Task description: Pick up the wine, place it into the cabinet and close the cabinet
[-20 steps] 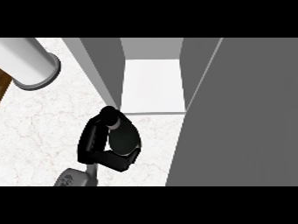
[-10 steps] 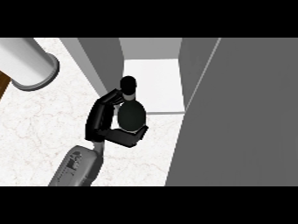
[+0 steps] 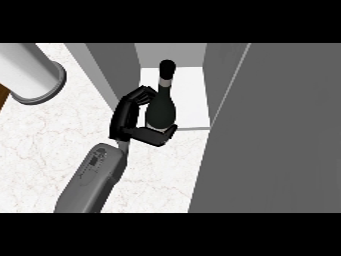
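Compared with half a second ago, the wine bottle (image 3: 161, 107) shows far more of itself: then mostly its round body and a short stub of neck peeked out above the hand, now the whole long neck and cap stretch up over the white floor of the cabinet (image 3: 191, 95). The bottle's neck end sits further into the cabinet opening than before, and the forearm (image 3: 92, 180) reaches further up from the lower edge of the view.

Only one hand (image 3: 132, 122) shows, and which side it belongs to cannot be told from this view. It is curled around the lower body of the wine bottle, fingers wrapping the left side and another dark part hooking under the base at the right. The grey forearm slants up from the lower left toward the cabinet's front edge.

The bottle leans with its neck pointing into the cabinet, its base just at the threshold where the marble bench (image 3: 47, 145) meets the cabinet floor. The open cabinet door (image 3: 284, 135) fills the right side. A pale cylinder (image 3: 21, 70) stands near the bench's far left corner.
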Robot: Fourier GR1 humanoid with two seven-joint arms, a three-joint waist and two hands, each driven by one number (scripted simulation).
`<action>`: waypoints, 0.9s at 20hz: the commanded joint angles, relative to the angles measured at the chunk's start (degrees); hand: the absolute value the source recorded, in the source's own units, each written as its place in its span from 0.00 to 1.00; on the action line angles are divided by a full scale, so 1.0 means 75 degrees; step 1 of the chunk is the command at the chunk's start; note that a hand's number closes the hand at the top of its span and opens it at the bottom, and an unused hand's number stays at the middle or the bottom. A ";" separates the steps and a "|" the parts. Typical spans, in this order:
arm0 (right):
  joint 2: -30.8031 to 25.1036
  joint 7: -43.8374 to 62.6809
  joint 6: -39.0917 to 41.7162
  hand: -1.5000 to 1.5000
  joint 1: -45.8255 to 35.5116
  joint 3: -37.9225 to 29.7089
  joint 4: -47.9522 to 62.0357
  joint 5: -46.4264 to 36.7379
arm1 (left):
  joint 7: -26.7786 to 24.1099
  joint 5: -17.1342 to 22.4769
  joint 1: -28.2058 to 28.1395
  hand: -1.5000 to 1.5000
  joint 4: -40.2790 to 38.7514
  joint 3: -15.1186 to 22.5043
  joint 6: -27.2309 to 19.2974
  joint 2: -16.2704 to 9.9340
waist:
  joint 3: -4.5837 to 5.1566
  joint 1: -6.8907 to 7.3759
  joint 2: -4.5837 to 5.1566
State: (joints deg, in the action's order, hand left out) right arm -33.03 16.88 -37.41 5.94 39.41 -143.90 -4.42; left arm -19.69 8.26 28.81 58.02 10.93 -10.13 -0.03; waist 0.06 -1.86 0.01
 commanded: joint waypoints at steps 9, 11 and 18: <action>-0.0296 -0.0094 0.0214 0.00 0.0782 0.0101 -0.1427 0.0314 | -0.0689 0.1361 0.2005 1.00 -0.2479 0.0049 -0.0284 0.0004 | -0.0004 -0.0224 0.0044; -0.0236 -0.0374 0.0295 0.00 0.0766 0.0152 -0.1288 0.0365 | -0.0763 0.1779 0.2074 1.00 -0.2745 0.0493 -0.0712 0.0004 | -0.0005 -0.0255 0.0044; -0.0274 -0.0495 0.0275 0.00 0.0859 0.0089 -0.1299 0.0454 | -0.0869 0.1655 0.3041 1.00 -0.4123 0.0482 -0.0953 0.0004 | -0.0006 -0.0332 0.0082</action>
State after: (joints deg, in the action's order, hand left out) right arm -33.67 11.35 -35.85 8.65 39.83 -143.74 -2.91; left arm -25.38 20.57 47.99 33.06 14.18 -15.95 -0.02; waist 0.06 -3.74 0.42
